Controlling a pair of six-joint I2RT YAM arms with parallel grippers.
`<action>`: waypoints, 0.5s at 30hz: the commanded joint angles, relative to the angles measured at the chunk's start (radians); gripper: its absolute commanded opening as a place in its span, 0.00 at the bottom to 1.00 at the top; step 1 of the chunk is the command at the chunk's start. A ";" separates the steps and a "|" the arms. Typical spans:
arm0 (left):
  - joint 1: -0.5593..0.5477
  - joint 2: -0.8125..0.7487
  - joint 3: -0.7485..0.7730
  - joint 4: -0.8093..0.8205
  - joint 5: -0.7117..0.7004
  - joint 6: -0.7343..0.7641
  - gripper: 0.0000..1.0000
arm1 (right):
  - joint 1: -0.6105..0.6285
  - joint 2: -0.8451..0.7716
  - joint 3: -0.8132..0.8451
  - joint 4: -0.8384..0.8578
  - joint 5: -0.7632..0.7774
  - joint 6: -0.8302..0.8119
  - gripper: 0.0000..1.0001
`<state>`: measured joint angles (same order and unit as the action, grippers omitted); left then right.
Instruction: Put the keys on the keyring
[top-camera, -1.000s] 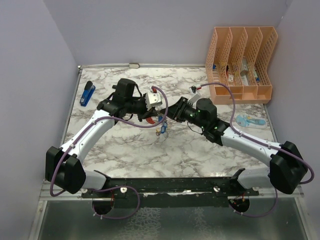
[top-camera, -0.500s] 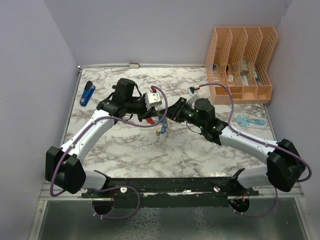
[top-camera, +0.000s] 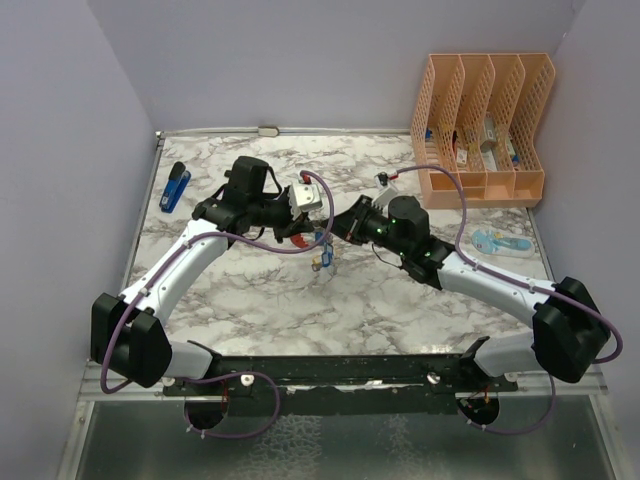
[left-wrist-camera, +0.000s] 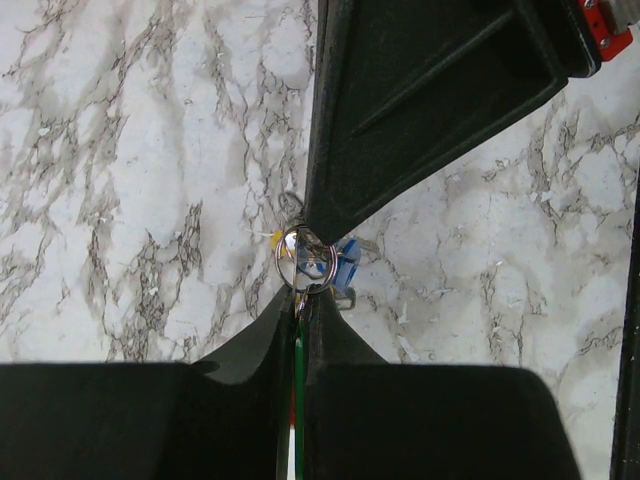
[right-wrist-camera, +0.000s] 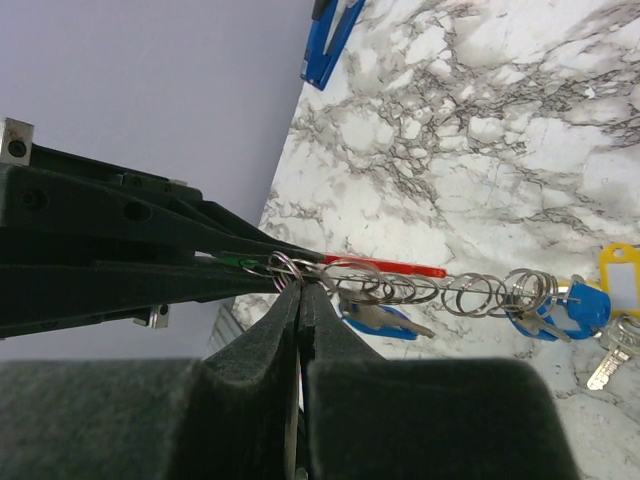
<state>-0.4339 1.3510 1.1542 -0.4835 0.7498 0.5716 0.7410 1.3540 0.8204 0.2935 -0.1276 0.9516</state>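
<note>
Edging toward its partner since the earlier frames, our right gripper (right-wrist-camera: 298, 290) has drawn its fingers together. They now sit clenched with their tips at a small split ring (left-wrist-camera: 303, 262), though we cannot tell whether the wire is actually nipped. Our left gripper (left-wrist-camera: 300, 305) is clamped on the keyring, tip to tip with the right one above the marble table (right-wrist-camera: 520, 120). From there we see the keyring (right-wrist-camera: 395, 267), red side showing, and a chain of rings (right-wrist-camera: 470, 293) carrying the blue-headed keys (right-wrist-camera: 385, 320) and a yellow tag (right-wrist-camera: 622, 280).
</note>
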 joint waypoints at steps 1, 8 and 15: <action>-0.009 -0.032 0.023 0.014 0.053 0.005 0.00 | 0.004 -0.011 0.048 -0.009 0.001 -0.036 0.01; -0.010 -0.033 0.020 0.015 0.065 0.005 0.00 | 0.004 0.009 0.076 -0.025 -0.051 -0.039 0.01; -0.009 -0.033 0.020 0.013 0.066 0.005 0.00 | 0.004 0.034 0.092 -0.038 -0.080 -0.027 0.06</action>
<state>-0.4358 1.3502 1.1542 -0.4992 0.7578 0.5739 0.7395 1.3674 0.8890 0.2745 -0.1619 0.9272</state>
